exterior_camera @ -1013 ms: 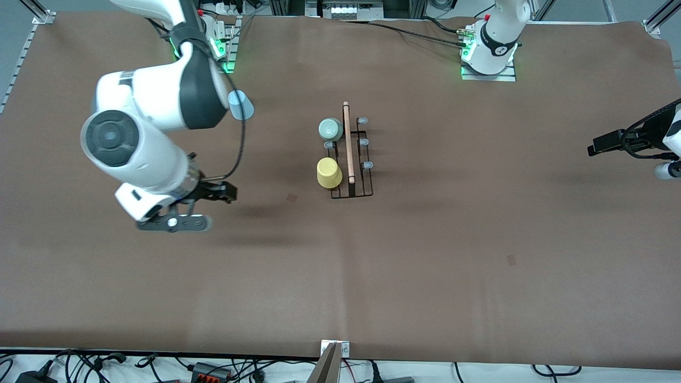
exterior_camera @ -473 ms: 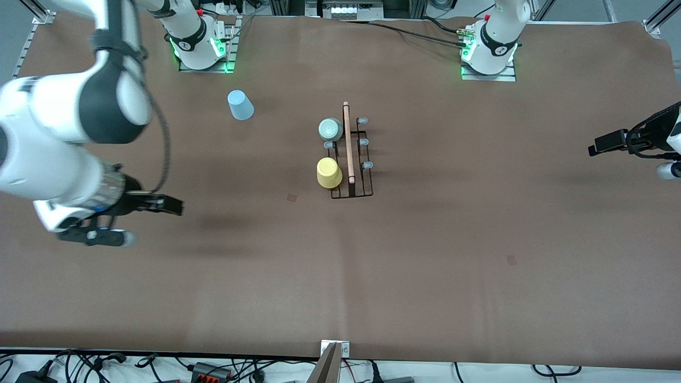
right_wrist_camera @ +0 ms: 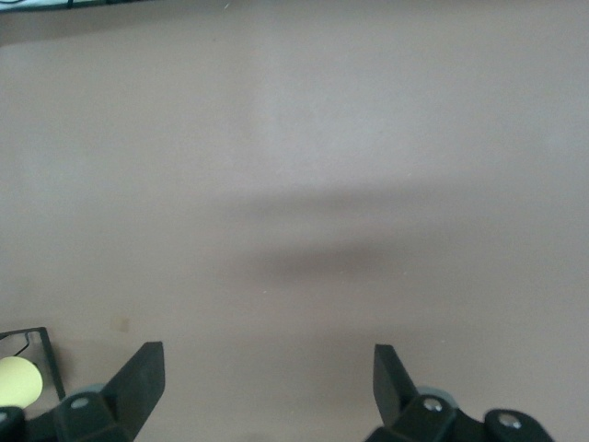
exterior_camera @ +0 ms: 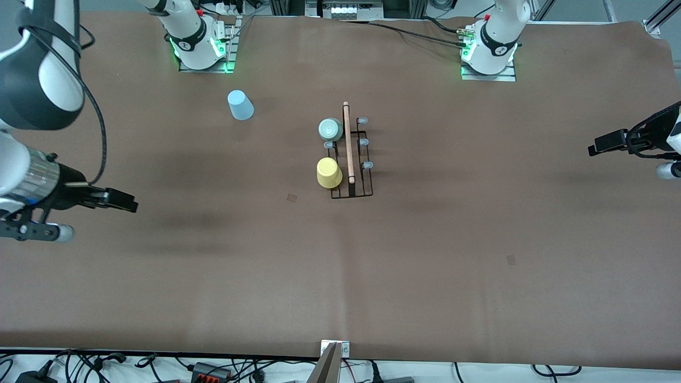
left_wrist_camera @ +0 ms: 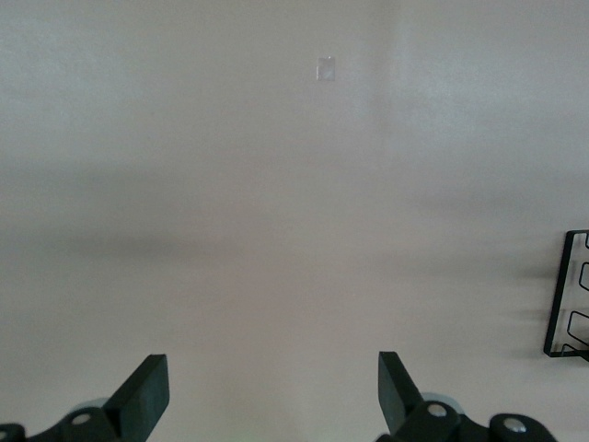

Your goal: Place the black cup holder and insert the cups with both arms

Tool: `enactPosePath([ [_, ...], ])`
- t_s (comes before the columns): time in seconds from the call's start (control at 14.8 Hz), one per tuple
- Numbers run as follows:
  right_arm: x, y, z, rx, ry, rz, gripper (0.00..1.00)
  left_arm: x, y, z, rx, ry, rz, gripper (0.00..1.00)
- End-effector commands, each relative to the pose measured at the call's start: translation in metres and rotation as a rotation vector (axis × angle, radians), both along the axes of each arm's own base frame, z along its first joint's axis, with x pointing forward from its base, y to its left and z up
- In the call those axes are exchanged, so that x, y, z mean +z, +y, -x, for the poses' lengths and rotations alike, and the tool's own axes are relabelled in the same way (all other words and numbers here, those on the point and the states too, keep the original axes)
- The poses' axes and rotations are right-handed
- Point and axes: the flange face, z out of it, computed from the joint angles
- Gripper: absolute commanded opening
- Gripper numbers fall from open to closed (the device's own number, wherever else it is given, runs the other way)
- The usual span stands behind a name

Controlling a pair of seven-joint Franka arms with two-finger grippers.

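Note:
The black cup holder (exterior_camera: 357, 181) stands mid-table, its wooden rod handle (exterior_camera: 348, 142) along the top. A pale green cup (exterior_camera: 330, 129) and a yellow cup (exterior_camera: 329, 173) sit upside down on its pegs on the side toward the right arm's end. The light blue cup (exterior_camera: 240, 105) stands upside down on the table near the right arm's base. My right gripper (exterior_camera: 121, 201) is open and empty over the right arm's end of the table; it also shows in its wrist view (right_wrist_camera: 267, 382). My left gripper (exterior_camera: 604, 142) is open and empty at the left arm's end, waiting (left_wrist_camera: 273, 391).
The table is covered with a brown cloth (exterior_camera: 425, 266). The arm bases (exterior_camera: 199, 48) (exterior_camera: 489, 53) stand along the edge farthest from the front camera. A corner of the holder shows in the left wrist view (left_wrist_camera: 569, 295) and in the right wrist view (right_wrist_camera: 32, 364).
My right arm has swung away from the holder toward its own end of the table, uncovering the light blue cup. The left arm has not moved.

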Motion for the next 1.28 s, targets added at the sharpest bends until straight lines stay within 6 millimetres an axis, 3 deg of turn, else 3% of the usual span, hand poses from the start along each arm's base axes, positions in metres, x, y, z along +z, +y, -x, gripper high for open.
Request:
enactPosePath([
  [0.0,0.012,-0.030,0.021,-0.008,-0.013,-0.010,1.00,0.004,0.004,-0.001,-0.019,-0.006,0.025,1.00],
  [0.54,0.038,-0.084,0.047,0.011,0.024,-0.003,1.00,0.004,0.004,-0.001,-0.019,-0.006,0.025,1.00],
  [0.81,0.036,-0.094,0.052,0.024,0.019,0.034,1.00,0.004,0.003,-0.001,-0.021,-0.006,0.025,1.00],
  [1.01,0.044,-0.076,0.058,0.065,0.006,0.096,1.00,0.004,0.004,-0.001,-0.019,-0.006,0.025,1.00],
  [1.22,0.036,-0.077,0.072,0.055,0.012,0.094,1.00,0.004,0.006,0.000,-0.014,-0.006,0.025,1.00],
])
